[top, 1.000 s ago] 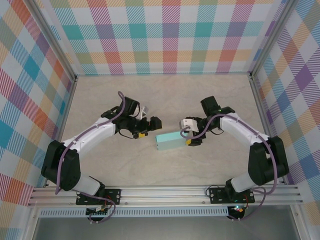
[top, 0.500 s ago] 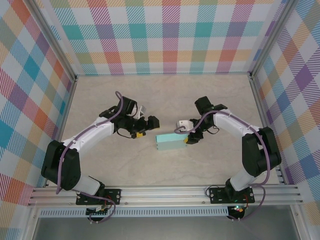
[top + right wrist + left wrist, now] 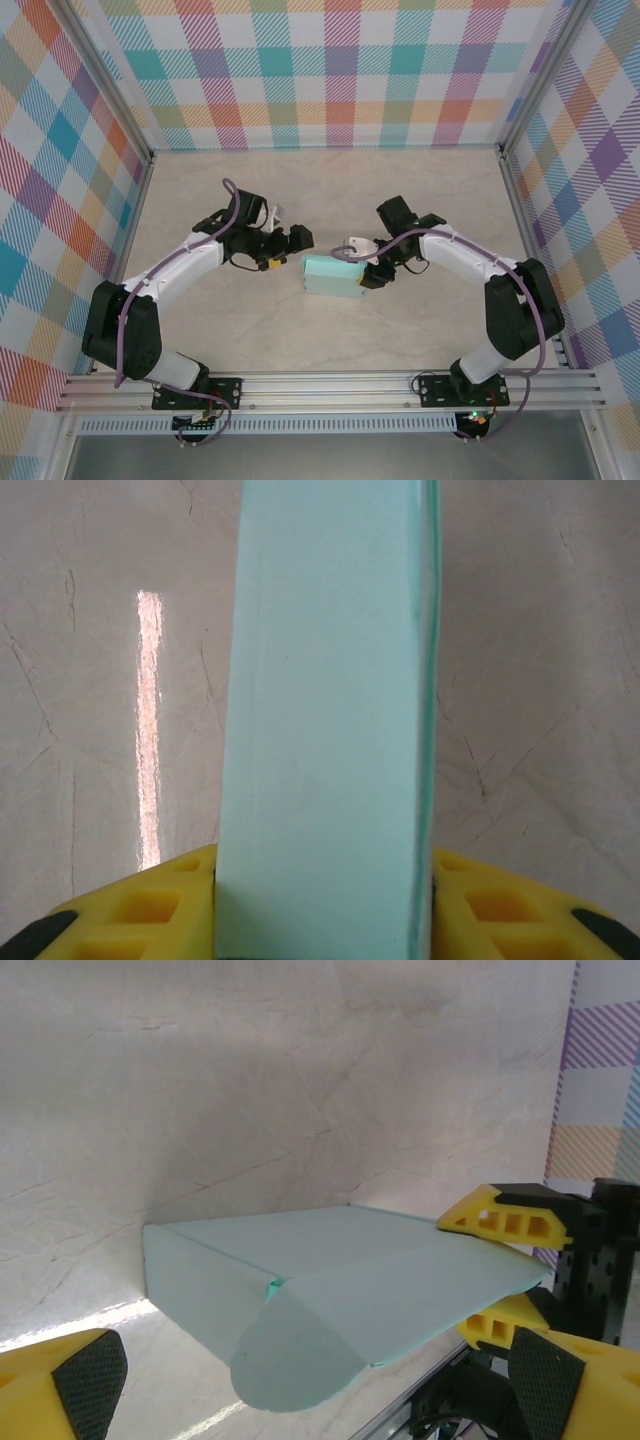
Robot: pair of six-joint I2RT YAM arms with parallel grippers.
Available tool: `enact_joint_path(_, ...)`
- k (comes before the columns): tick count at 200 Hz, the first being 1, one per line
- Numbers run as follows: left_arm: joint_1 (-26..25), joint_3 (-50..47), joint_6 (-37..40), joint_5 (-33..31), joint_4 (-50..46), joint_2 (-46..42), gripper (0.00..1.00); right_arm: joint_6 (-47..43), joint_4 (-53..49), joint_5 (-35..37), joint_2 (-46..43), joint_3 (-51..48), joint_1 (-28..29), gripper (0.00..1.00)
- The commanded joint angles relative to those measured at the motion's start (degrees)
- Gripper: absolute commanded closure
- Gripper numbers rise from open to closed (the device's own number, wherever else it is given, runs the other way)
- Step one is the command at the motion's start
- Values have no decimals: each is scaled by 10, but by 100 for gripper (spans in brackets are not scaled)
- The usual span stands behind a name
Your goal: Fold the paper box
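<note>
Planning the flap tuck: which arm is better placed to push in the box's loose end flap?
Probably left. The left gripper is open and faces the rounded flap of the box, while the right gripper is clamped on the opposite end, steadying it.

A robotics laboratory test cell is indicated. A pale, marble-patterned tabletop (image 3: 330, 190) is enclosed on three sides by wall panels (image 3: 330, 70) printed in bright plaid, and these are held in an aluminium profile frame (image 3: 330, 385). A left arm (image 3: 187, 264) and a right arm (image 3: 462, 254), both white and black, are bolted to the frame's near rail. A purple cable (image 3: 119, 345) is routed along the left arm, and a small wired circuit board (image 3: 195, 422) is mounted below the rail.
</note>
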Motion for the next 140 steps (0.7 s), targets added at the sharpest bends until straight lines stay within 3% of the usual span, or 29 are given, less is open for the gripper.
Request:
enact_joint_path(1,4,0,-13,13,33,-12,0,29,-1,18,-2,-15,1,57)
enact_joint_path(28,5,5,-4,-12,30,-12,0,26,-3,14,1,-16,1,57)
enact_joint_path(71,2,-31,-96,62,143,-5,0,28,-4,11,-1,-16,2,57)
enact_joint_path(140,-17,-54,-112,101,152,-2,1,33,-1,10,4,-9,2,57)
